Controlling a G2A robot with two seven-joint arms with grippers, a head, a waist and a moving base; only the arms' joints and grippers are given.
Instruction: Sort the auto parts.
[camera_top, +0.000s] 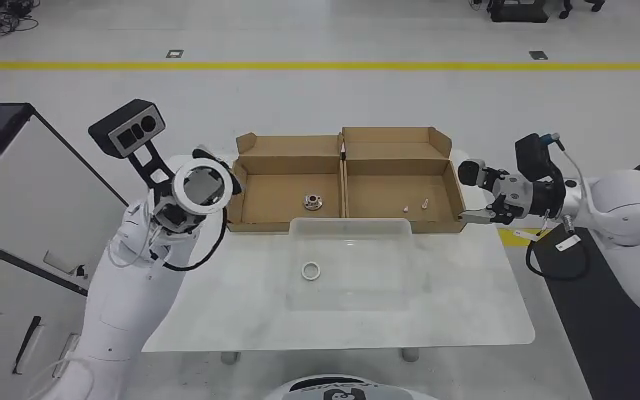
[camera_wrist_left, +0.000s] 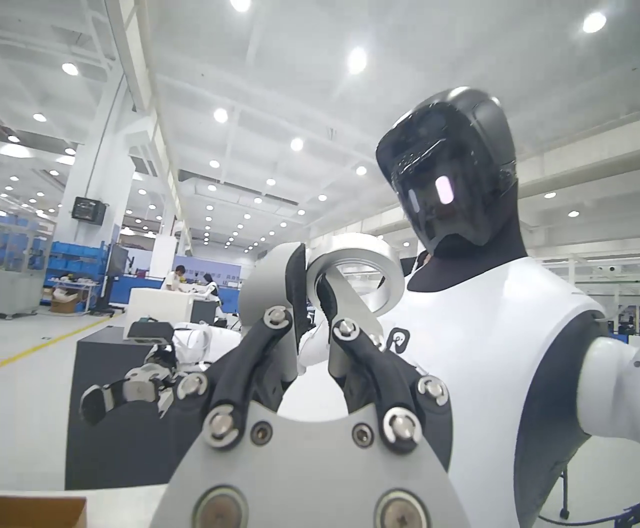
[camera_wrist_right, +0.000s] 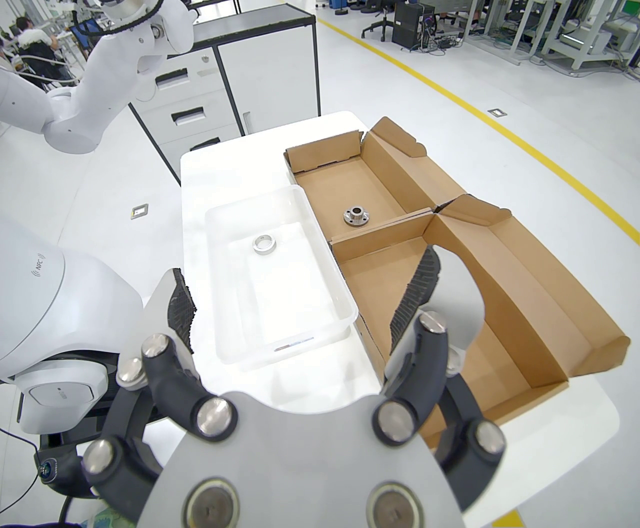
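On the table, the clear tray holds one small ring. Behind it, the left cardboard box holds a flanged hub and the right cardboard box holds two small parts. Beside the left box, the left gripper pinches a large metal ring. The right gripper gapes wide, empty, at the right box's outer end.

The left arm is bent at the elbow and raised, its wrist turned so the left gripper points up and back towards the robot. Its two fingers are closed on the wall of a wide metal ring, one pad outside and one inside. The right arm stretches out lower on the robot's right, wrist level, and the right gripper points inward with its fingers spread wide and nothing between them.
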